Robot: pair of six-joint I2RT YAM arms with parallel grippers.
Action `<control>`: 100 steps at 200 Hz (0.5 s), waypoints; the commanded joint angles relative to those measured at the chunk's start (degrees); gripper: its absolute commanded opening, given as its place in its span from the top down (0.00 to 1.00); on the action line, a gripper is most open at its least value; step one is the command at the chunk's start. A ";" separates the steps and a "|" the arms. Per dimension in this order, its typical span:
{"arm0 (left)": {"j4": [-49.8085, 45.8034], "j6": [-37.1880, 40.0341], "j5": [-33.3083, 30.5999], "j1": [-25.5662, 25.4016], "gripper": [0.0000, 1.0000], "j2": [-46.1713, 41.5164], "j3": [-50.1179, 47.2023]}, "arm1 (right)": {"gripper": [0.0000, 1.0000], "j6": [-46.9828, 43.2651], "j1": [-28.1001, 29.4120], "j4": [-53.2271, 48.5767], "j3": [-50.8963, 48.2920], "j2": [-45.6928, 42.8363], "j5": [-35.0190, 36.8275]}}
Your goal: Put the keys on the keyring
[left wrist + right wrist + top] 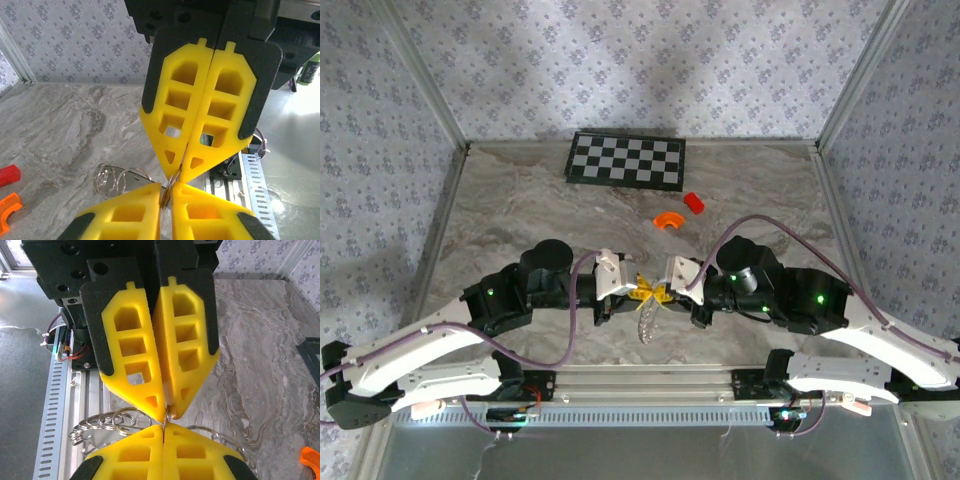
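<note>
Keyring point(111, 180) with keys point(648, 322), near the front of the surface point(520, 200), is pinched at its thin metal by left fingers point(130, 212) and right fingers point(195, 455), tip to tip. Both grips should be kept firm, the coil parted slowly.

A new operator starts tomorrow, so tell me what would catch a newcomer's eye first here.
The left gripper and right gripper, with yellow plastic fingers, meet tip to tip at the near middle of the marble table, both shut on a thin silver metal keyring, a bunch of silver keys beside it. Behind them lie an orange curved piece, a red block and a black-and-white checkerboard.
</note>
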 commanded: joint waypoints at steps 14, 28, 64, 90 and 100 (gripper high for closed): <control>1.48 0.25 0.09 0.00 1.00 0.30 1.63 | 1.00 -0.81 0.23 3.04 1.76 -0.30 -1.81; 1.78 0.41 0.11 0.00 1.00 0.16 1.43 | 1.00 -0.90 0.26 3.50 1.65 -0.25 -2.09; 5.30 -0.54 -0.68 0.00 1.00 -1.32 -0.27 | 0.88 0.56 0.23 5.42 0.66 -1.36 -2.16; 8.72 -1.74 -1.01 0.00 1.00 -2.74 -1.68 | 0.65 2.93 0.10 8.17 -2.70 -3.95 -2.54; 10.02 -1.86 -1.55 0.00 1.00 -3.26 -2.24 | 0.58 4.08 -0.48 9.58 -3.96 -5.42 -1.60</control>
